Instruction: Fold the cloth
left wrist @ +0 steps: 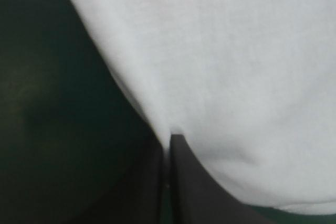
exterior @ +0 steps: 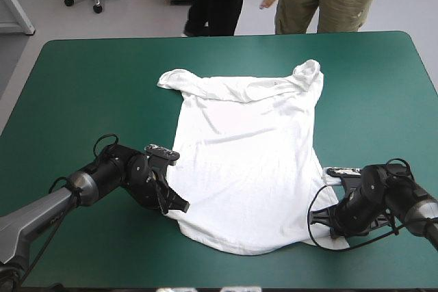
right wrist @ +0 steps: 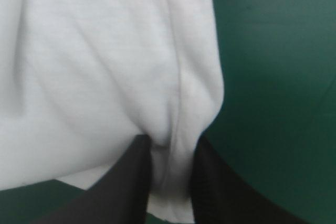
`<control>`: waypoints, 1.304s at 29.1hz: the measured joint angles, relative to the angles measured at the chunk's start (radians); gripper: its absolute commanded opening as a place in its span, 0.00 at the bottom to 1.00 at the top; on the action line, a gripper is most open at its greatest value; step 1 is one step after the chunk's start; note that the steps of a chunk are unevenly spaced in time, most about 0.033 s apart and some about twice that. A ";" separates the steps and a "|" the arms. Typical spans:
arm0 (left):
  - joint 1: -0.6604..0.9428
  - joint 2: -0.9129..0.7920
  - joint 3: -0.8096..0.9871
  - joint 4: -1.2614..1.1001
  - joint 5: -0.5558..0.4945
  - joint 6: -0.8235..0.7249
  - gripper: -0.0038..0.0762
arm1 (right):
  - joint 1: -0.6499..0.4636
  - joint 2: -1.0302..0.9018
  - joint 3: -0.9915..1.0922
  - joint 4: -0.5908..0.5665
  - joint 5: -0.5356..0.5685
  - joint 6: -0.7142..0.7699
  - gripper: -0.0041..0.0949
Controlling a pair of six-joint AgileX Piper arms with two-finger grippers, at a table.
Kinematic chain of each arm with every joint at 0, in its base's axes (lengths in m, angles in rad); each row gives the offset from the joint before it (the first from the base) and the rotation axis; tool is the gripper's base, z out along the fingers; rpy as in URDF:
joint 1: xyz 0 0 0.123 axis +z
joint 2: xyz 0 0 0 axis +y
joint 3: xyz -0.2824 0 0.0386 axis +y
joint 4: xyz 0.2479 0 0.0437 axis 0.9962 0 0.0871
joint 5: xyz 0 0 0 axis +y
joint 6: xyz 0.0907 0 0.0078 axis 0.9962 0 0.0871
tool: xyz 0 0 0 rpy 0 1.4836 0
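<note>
Left pincer (left wrist: 168,140): I read it clamped on the T-shirt (exterior: 246,148) at one near hem corner, black fingers (left wrist: 194,192) all but together. Right pincer (right wrist: 171,142): closing on the T-shirt's other near hem corner, a white fold between its fingers. T-shirt: spread flat on the teal-green bench (exterior: 82,94), sleeves at its far end, some wrinkles.
</note>
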 measured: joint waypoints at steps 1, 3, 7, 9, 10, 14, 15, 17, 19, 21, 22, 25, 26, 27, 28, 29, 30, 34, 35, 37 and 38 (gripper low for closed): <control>0.000 0.000 0.000 0.000 0.000 0.000 0.04 | 0.000 0.001 0.000 0.019 -0.011 -0.007 0.03; 0.000 0.000 -0.002 0.000 0.006 0.000 0.04 | 0.000 0.004 -0.004 0.048 -0.027 -0.027 0.02; -0.007 0.003 -0.033 0.000 0.037 0.000 0.04 | 0.002 0.006 -0.038 0.064 -0.022 -0.047 0.02; -0.013 0.000 -0.069 0.002 0.056 0.000 0.04 | 0.003 -0.005 -0.095 0.066 -0.013 -0.050 0.02; -0.014 -0.007 -0.096 0.012 0.066 0.000 0.04 | 0.003 -0.014 -0.135 0.065 -0.008 -0.051 0.02; -0.014 -0.049 -0.243 0.091 0.111 -0.028 0.04 | 0.003 -0.042 -0.324 0.049 0.017 -0.051 0.02; -0.014 -0.059 -0.279 0.118 0.123 -0.040 0.04 | 0.003 -0.046 -0.381 0.042 0.028 -0.051 0.02; -0.014 -0.083 -0.372 0.173 0.144 -0.062 0.04 | 0.003 -0.048 -0.487 0.027 0.049 -0.052 0.02; -0.014 -0.105 -0.459 0.221 0.161 -0.077 0.04 | 0.003 -0.048 -0.603 0.005 0.061 -0.059 0.02; -0.014 -0.124 -0.560 0.263 0.171 -0.088 0.04 | 0.003 -0.048 -0.705 -0.017 0.068 -0.072 0.02; -0.014 -0.131 -0.612 0.286 0.176 -0.091 0.04 | 0.003 -0.048 -0.761 -0.028 0.071 -0.081 0.02; -0.014 -0.145 -0.761 0.339 0.184 -0.096 0.04 | 0.003 -0.048 -0.908 -0.043 0.075 -0.118 0.02; -0.014 -0.147 -0.812 0.355 0.186 -0.096 0.04 | 0.003 -0.048 -0.958 -0.045 0.075 -0.129 0.02; -0.014 -0.148 -0.861 0.369 0.186 -0.096 0.04 | 0.003 -0.048 -1.005 -0.047 0.070 -0.147 0.02; -0.014 -0.148 -0.899 0.381 0.184 -0.097 0.04 | 0.003 -0.048 -1.049 -0.047 0.065 -0.158 0.02; -0.014 -0.149 -0.945 0.393 0.179 -0.097 0.04 | 0.003 -0.049 -1.083 -0.047 0.056 -0.168 0.02; -0.014 -0.149 -0.990 0.403 0.170 -0.095 0.04 | 0.003 -0.050 -1.130 -0.047 0.040 -0.183 0.02; -0.014 -0.150 -1.150 0.419 0.118 -0.060 0.04 | 0.003 -0.051 -1.255 -0.043 -0.021 -0.237 0.02; -0.014 -0.152 -1.211 0.420 0.083 -0.037 0.04 | 0.003 -0.052 -1.312 -0.038 -0.056 -0.260 0.02; -0.014 -0.157 -1.269 0.419 0.050 -0.009 0.04 | 0.003 -0.053 -1.362 -0.035 -0.082 -0.276 0.02; -0.014 -0.159 -1.290 0.419 0.038 0.000 0.04 | 0.003 -0.055 -1.386 -0.033 -0.092 -0.286 0.02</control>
